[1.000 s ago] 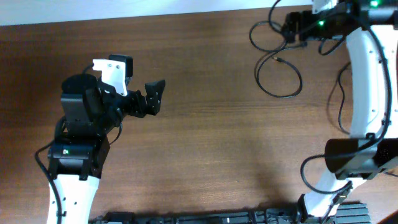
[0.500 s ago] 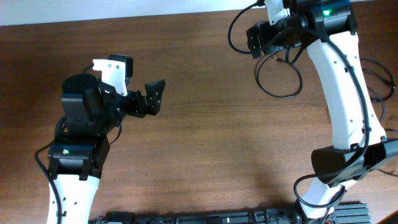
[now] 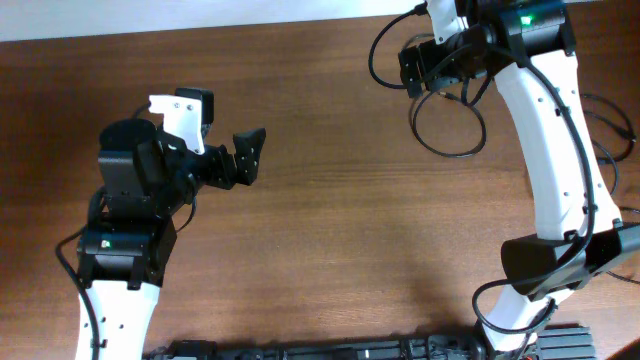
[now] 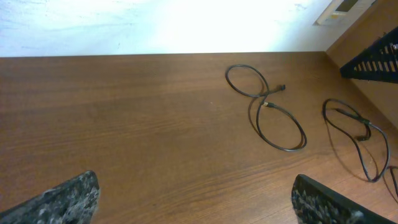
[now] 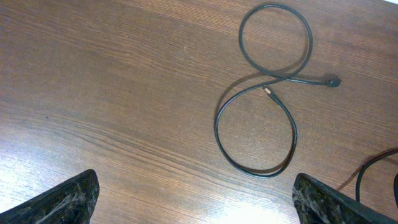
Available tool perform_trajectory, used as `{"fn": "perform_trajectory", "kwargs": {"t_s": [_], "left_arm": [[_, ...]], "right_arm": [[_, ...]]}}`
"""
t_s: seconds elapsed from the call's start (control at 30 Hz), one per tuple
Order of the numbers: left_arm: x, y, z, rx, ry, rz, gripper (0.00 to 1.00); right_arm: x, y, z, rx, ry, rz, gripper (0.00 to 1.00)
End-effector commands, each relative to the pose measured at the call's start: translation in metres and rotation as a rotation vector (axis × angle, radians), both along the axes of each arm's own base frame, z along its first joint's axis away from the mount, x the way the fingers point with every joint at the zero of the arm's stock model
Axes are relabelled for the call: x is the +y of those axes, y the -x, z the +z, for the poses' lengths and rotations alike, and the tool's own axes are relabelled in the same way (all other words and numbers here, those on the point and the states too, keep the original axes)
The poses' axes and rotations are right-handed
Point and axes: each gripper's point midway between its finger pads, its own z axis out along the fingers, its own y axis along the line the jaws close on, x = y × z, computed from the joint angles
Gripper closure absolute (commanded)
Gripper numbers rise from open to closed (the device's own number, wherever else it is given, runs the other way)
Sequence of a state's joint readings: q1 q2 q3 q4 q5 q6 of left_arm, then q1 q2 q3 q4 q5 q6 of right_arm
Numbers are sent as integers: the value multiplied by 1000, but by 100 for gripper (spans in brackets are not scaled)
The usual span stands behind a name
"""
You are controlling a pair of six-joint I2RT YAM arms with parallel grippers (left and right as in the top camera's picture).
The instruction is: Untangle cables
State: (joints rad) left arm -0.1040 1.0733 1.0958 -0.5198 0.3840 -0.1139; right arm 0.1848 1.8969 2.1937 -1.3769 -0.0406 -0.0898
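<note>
One thin black cable (image 3: 450, 154) lies in a figure-eight at the back right of the table. It also shows in the left wrist view (image 4: 288, 149) and in the right wrist view (image 5: 216, 134), with a small plug (image 5: 334, 81) at one end. A second looped cable (image 3: 612, 112) lies further right and shows in the left wrist view (image 4: 328, 112). My right gripper (image 3: 412, 68) hovers open and empty over the first cable's upper loop, its jaws wide apart (image 5: 199, 206). My left gripper (image 3: 250, 157) is open and empty at mid-left, far from the cables (image 4: 196, 208).
The wooden table (image 3: 330, 240) ends at a white wall along the back edge (image 3: 250, 25). A black rack (image 3: 350, 350) runs along the front edge. A black perforated piece (image 4: 373, 56) shows at the right in the left wrist view.
My right arm has swung left from the far right corner to above the figure-eight cable, then nearly stopped. The left arm and the cables have not moved.
</note>
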Motion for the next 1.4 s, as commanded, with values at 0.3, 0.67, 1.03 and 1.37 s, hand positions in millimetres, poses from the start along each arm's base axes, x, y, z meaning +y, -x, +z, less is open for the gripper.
{"fn": "perform_trajectory", "kwargs": {"t_s": [0.3, 0.67, 1.03, 1.37], "left_arm": [[2, 0, 2, -6, 2, 13, 1], [2, 0, 2, -6, 2, 13, 1], [5, 11, -13, 72, -15, 23, 1], [36, 47, -64, 238, -128, 154, 1]], "right_arm": [[-4, 2, 16, -46, 12, -5, 1], [-4, 2, 16, -46, 12, -5, 1], [-4, 2, 16, -46, 12, -5, 1], [-4, 2, 16, -46, 12, -5, 1]]}}
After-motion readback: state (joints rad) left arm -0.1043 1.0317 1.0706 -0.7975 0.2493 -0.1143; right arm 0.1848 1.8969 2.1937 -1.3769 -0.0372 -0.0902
